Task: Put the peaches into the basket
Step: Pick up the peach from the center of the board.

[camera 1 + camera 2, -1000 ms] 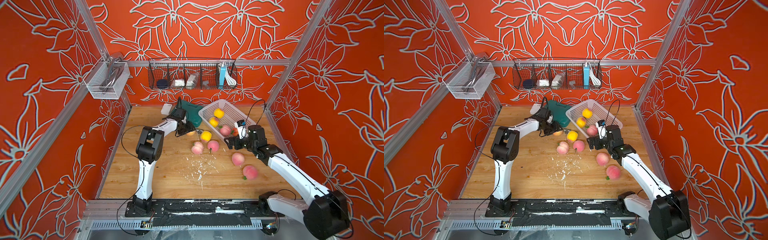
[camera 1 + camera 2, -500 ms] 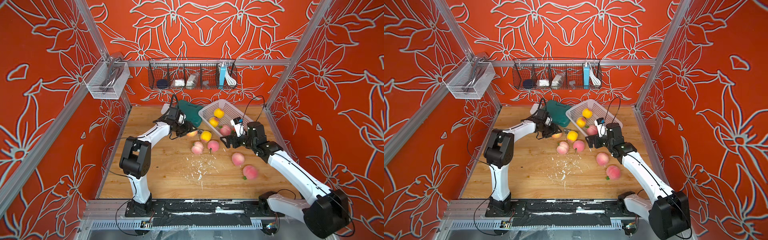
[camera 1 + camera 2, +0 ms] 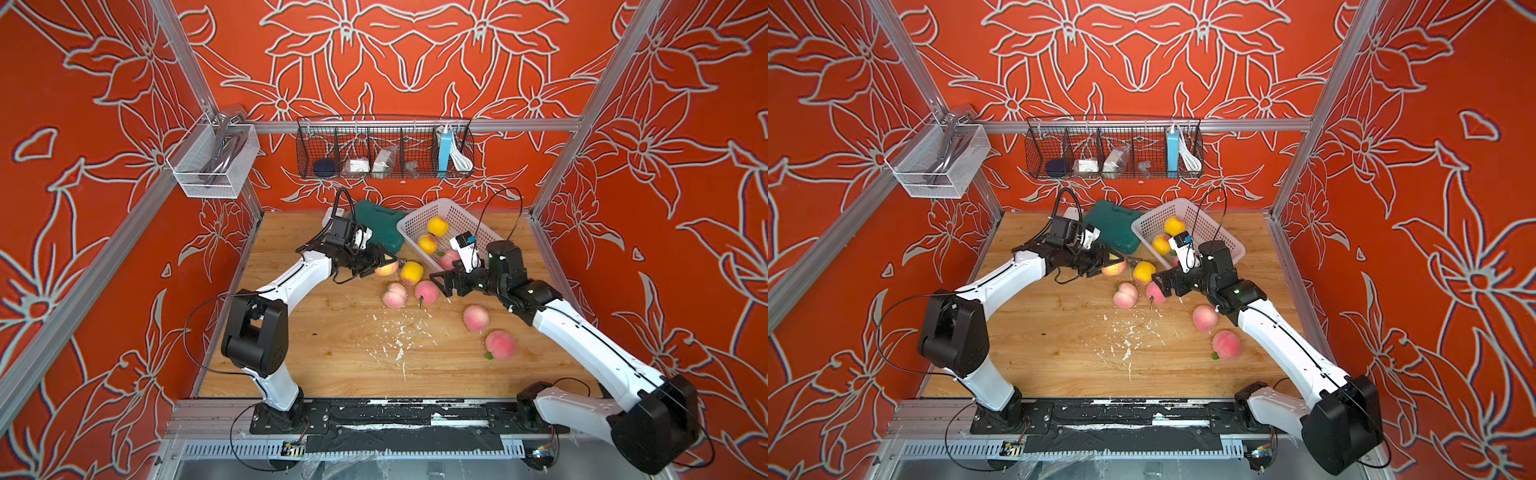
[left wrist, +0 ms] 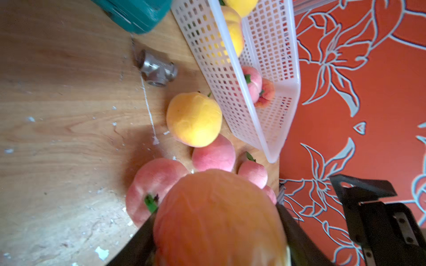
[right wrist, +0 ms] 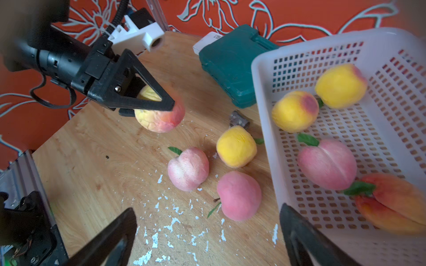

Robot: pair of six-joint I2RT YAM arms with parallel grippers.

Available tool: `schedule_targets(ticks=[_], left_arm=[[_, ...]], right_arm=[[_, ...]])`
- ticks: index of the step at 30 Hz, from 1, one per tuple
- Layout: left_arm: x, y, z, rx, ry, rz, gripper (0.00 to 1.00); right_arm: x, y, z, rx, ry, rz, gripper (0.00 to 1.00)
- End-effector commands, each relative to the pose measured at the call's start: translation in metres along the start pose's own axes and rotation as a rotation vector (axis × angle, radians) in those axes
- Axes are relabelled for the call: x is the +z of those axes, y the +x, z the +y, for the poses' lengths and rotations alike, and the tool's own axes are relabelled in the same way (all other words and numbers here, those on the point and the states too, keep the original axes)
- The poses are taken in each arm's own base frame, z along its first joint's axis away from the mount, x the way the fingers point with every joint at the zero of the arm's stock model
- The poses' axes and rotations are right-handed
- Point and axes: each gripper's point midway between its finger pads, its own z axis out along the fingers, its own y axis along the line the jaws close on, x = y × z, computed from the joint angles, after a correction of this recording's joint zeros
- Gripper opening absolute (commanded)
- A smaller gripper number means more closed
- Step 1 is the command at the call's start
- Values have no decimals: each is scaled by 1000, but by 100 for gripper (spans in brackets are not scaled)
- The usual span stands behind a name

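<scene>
Clasping a blushed peach [image 3: 386,269], left jaws near basket [image 3: 459,214]; right jaws agape.

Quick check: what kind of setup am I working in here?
Likely a staged robot test booth: printed orange floral walls on an aluminium frame, a wooden tabletop, and toy peaches beside a plastic basket.

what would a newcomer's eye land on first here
The loud red floral walls, then the left gripper clamped on an orange-blushed peach near the pale basket, which holds four peaches. On the wooden table lie five loose peaches, the right gripper open among them.
</scene>
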Motion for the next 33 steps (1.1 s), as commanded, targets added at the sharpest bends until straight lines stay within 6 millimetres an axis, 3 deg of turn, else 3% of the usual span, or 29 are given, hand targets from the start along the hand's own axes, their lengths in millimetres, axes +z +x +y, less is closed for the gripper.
schedule_targets(ticks=[1,7,14,20,27,33], left_arm=[[9,-11,9,2,-45,-29,98],[27,-32,26,-50,-106,-93,98],[67,-53,44,-91,-163,-100,98],[103,-63,64,-124,-191,-55,98],[127,-72,83,-136,-237,-58,97],[144,-79,86,-149,-229,-61,95]], right_arm=[[-18,21,18,-38,-40,-5,97],[-57,50,43,-48,-84,-28,99],[-81,61,69,-77,-162,-42,99],[-88,58,72,-101,-164,-75,99],[-86,57,76,-102,-183,-71,99],[-82,59,70,-98,-155,-65,99]])
